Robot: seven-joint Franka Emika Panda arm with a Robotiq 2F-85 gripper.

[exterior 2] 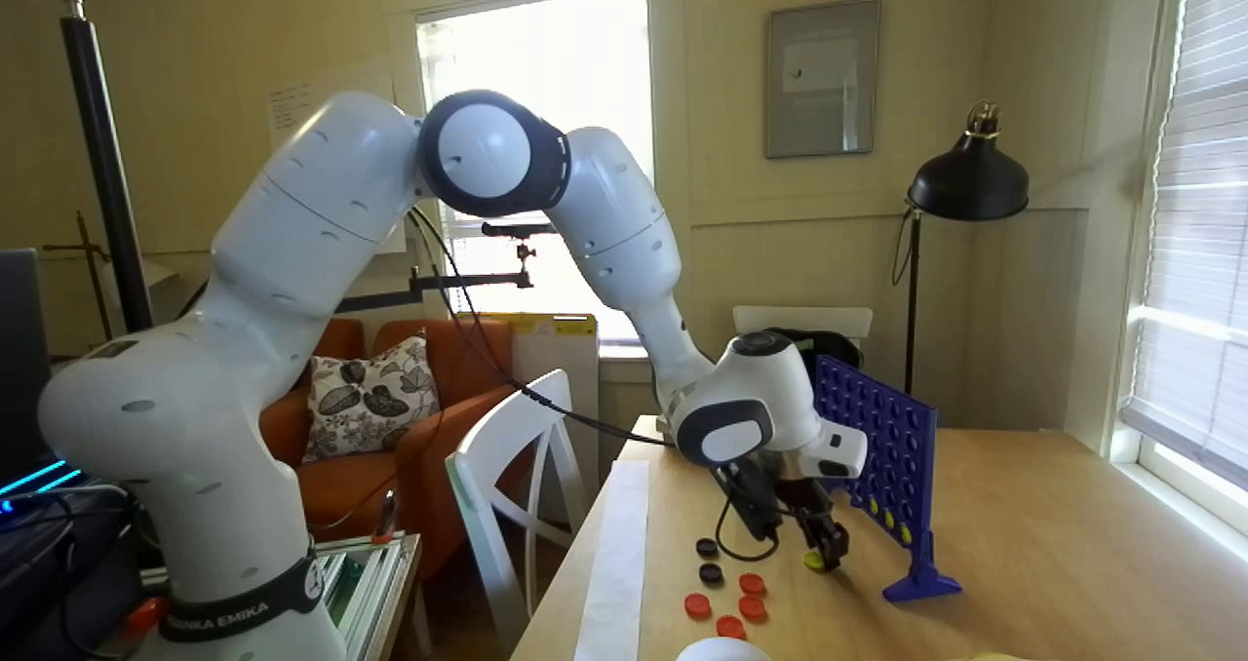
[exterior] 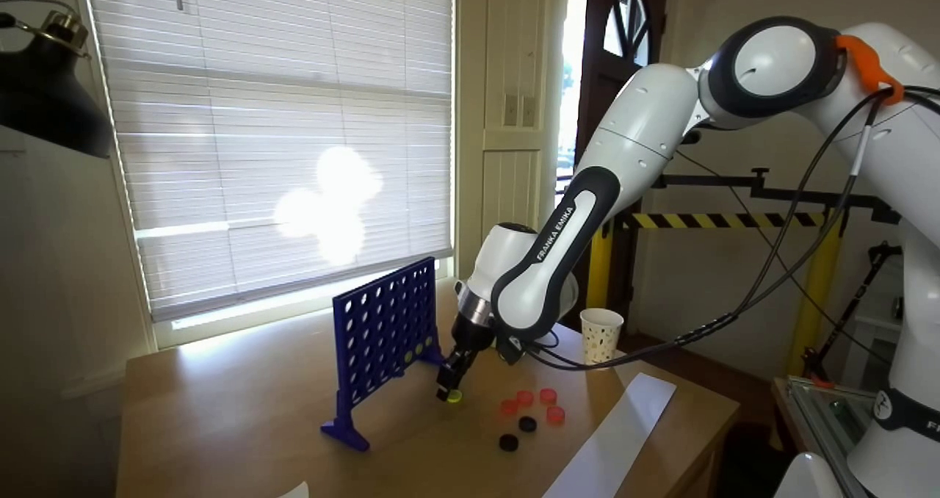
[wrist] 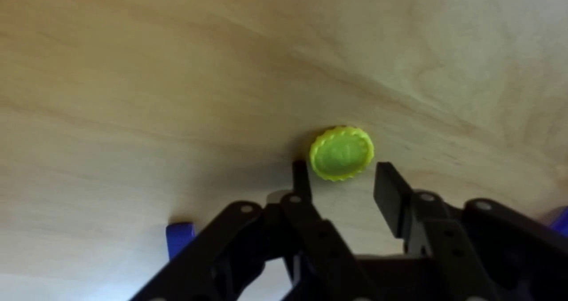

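The pincer (wrist: pixel 342 170) stands spread, and in the wrist view a yellow disc (wrist: pixel 341 153) lies on the worktop (exterior: pixel 242 410) between its fingertips (wrist: pixel 301 179), close beside one of them (whether they touch, I cannot tell). A blue rack (exterior: pixel 385 329) stands upright nearby, with three yellow pieces (exterior 2: pixel 888 519) low in its grid. Four red discs (exterior 2: pixel 752 608) and two black discs (exterior 2: pixel 711 574) lie between the pincer and a white strip (exterior: pixel 613 439).

The disc (wrist: pixel 341 153) looks plastic, the tabletop (wrist: pixel 155 88) smooth wood.
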